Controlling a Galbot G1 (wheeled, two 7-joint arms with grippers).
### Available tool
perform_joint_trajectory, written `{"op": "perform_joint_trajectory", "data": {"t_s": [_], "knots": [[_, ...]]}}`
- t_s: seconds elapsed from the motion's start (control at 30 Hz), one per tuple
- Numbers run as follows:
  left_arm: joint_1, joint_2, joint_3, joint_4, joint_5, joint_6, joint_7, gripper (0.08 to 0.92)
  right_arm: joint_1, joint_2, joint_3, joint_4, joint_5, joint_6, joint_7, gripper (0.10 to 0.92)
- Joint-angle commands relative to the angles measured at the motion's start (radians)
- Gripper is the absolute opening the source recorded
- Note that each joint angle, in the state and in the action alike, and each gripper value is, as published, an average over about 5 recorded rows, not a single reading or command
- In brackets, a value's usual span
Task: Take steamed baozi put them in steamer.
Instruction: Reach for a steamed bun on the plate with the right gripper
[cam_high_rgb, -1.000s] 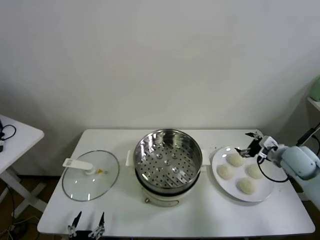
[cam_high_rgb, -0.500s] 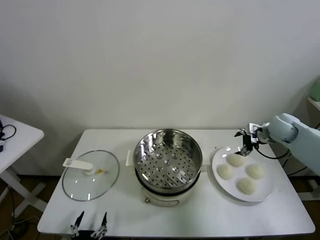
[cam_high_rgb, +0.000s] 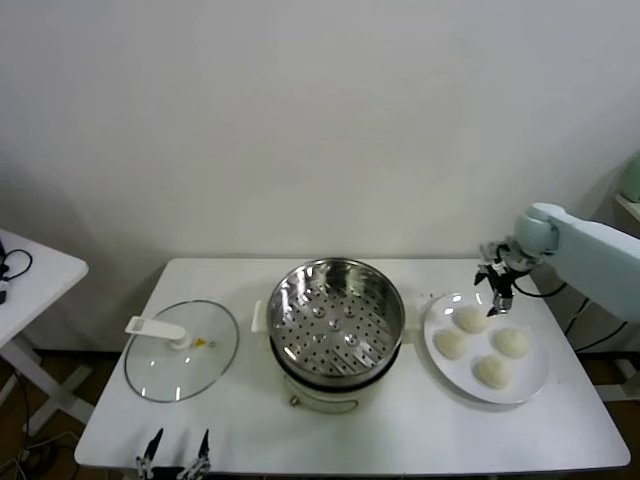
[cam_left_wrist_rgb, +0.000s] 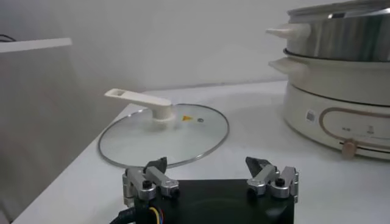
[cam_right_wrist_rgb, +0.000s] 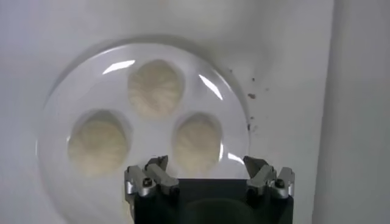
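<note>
The steamer (cam_high_rgb: 335, 320), a shiny perforated steel basket on a white pot base, stands mid-table and holds nothing. Several cream-white baozi lie on a white plate (cam_high_rgb: 528, 380) to its right; the farthest one (cam_high_rgb: 470, 319) is nearest my right gripper (cam_high_rgb: 497, 285). That gripper hovers open over the plate's far edge and touches nothing. In the right wrist view three baozi show on the plate (cam_right_wrist_rgb: 152, 125), and one baozi (cam_right_wrist_rgb: 196, 141) lies just ahead of the open right gripper (cam_right_wrist_rgb: 206, 163). My left gripper (cam_high_rgb: 175, 455) is parked open at the table's front left edge.
A glass lid (cam_high_rgb: 181, 350) with a white handle lies flat to the left of the steamer; the left wrist view shows the lid (cam_left_wrist_rgb: 164, 131) and the pot base (cam_left_wrist_rgb: 341, 109) beyond the left gripper (cam_left_wrist_rgb: 207, 163). A small white side table (cam_high_rgb: 30, 270) stands at far left.
My right arm has lowered its gripper a little. Its gripper stays open over the plate's far edge, turned to point down. The baozi have not moved.
</note>
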Motion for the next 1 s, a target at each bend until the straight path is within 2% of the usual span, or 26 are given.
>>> {"op": "perform_joint_trajectory", "data": {"t_s": [0.03, 0.4, 0.87, 1.0], "knots": [[0.004, -0.008, -0.003, 0.007, 0.015, -0.003, -0.001, 0.823, -0.078, 0.108, 0.059, -0.219, -0.051, 0.1, -0.042, 0.823], [0.007, -0.017, -0.004, 0.018, 0.034, -0.006, -0.006, 0.823, -0.192, 0.146, 0.212, -0.306, -0.117, 0.146, -0.029, 0.823], [0.016, -0.021, -0.003, 0.002, 0.039, -0.006, -0.012, 0.823, -0.23, 0.168, 0.279, -0.336, -0.157, 0.154, -0.015, 0.823], [0.018, -0.022, -0.004, 0.002, 0.04, -0.008, -0.017, 0.823, -0.227, 0.165, 0.284, -0.326, -0.162, 0.155, -0.014, 0.772]]}}
